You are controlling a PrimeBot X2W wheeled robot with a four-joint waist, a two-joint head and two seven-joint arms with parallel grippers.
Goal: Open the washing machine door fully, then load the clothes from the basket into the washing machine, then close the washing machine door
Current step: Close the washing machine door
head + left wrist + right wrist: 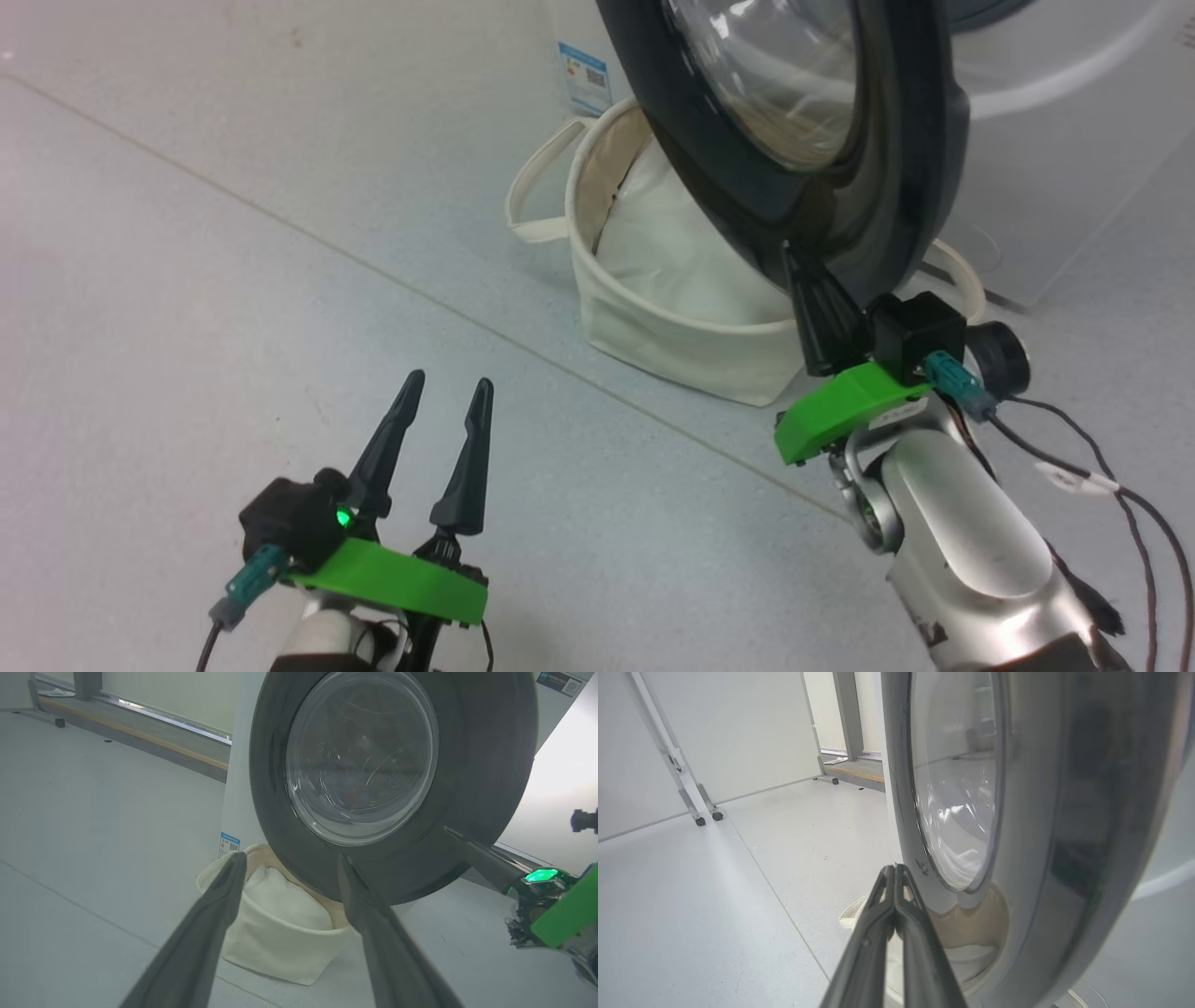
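The basket holds what looks like white clothes.

No text readable. Blue-white sticker with QR code noted on washing machine, just above one fingertip of left gripper; print too small.

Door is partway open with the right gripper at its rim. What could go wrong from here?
1. The right gripper is shut on nothing. Its fingers only seem to press against the glossy rim of the washing machine door, so they could slide off and leave the door short of fully open.
2. The door hangs over the basket, so its lower edge might catch the basket's rim and drag or tip it.
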